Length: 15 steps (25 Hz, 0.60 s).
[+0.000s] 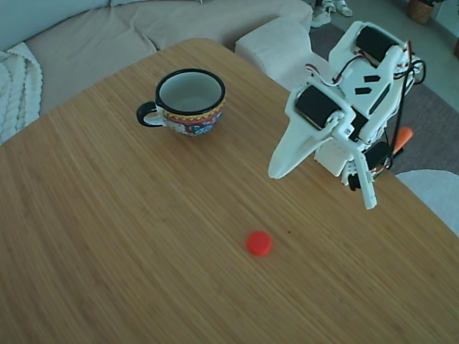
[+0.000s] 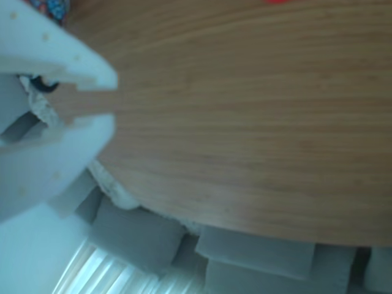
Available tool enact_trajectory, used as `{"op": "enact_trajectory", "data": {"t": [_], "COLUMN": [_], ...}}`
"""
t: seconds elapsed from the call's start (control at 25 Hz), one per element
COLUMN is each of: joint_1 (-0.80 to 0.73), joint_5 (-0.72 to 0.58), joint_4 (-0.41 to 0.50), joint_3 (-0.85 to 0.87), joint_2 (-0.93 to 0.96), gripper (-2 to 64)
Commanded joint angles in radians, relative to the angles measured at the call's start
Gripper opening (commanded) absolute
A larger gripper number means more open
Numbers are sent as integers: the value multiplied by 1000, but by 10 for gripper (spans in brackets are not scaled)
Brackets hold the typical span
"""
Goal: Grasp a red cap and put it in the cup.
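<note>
The red cap [image 1: 259, 243] lies flat on the wooden table [image 1: 107, 251], in front of and to the right of the cup [image 1: 189, 102]. The cup stands upright near the table's far side, handle to the left, nothing inside. My gripper [image 1: 277, 172] hangs in the air at the right, pointing down-left, well above and to the right of the cap. Its white fingers are together with nothing held. In the other view the gripper [image 2: 115, 101] shows only a narrow slit between its tips, and a sliver of the red cap [image 2: 275, 2] touches the top edge.
A beige sofa [image 1: 107, 36] and a white pouf [image 1: 276, 43] stand beyond the table's far edge. The arm's base [image 1: 351, 143] sits at the table's right edge, with an orange stick-shaped piece [image 1: 403, 137] beside it. A grey rug lies behind.
</note>
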Motion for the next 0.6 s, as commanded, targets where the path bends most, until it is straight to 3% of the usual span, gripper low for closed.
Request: {"op": "enact_trajectory", "data": {"t": [0.0,0.16,0.4,0.56], "joint_1": [2,2,3,3], "joint_5": [6,5,6,6], "joint_4": [37,123,156,144], "joint_3": [-147,-215,-222,-224], "joint_2": [-100,-212,-330,-397], "gripper": [9,31,272,389]}}
